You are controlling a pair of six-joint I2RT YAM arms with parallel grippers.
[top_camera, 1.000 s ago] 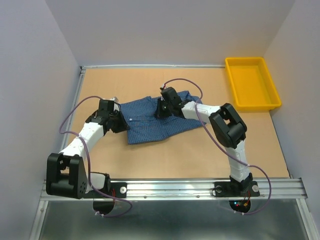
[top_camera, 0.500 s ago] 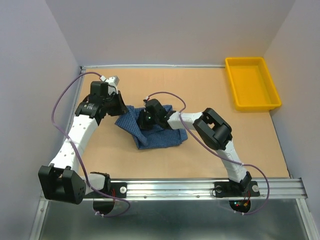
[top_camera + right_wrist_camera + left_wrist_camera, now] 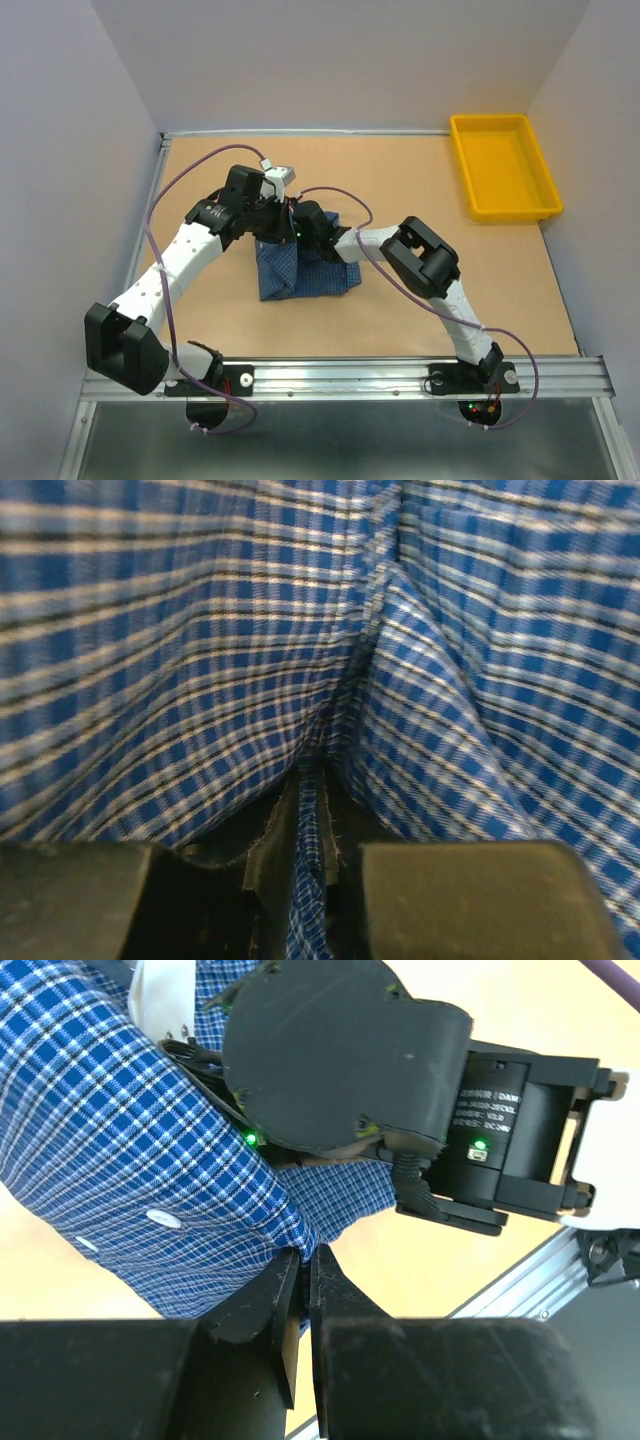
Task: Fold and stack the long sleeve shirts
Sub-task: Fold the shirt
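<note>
– Blue check cloth fills the middle of the overhead view; what do we label first?

– We label the shirt (image 3: 305, 270). It lies as a bunched, partly doubled heap on the worktop (image 3: 420, 300), left of centre and in front of both arms.

– Where do we place the two claws?

– We mark the left claw (image 3: 280, 218) and the right claw (image 3: 305, 228) just beside each other at the heap's far edge. From above their fingertips are hidden under the wrists.

– How far open is each?

– In the left wrist view we see the left claw (image 3: 305, 1257) all but closed, with the edge of the cloth nipped between its tips. A white button (image 3: 163, 1219) shows on the cloth nearby, and the right arm's black wrist housing (image 3: 340, 1050) looms close above. In the right wrist view we see the right claw (image 3: 310, 780) drawn in to a narrow slit that pinches a fold of the check cloth, which fills the rest of that view.

– And further out?

– We note a yellow tray (image 3: 505, 165) at the far right corner of the worktop, well apart from the shirt.
</note>
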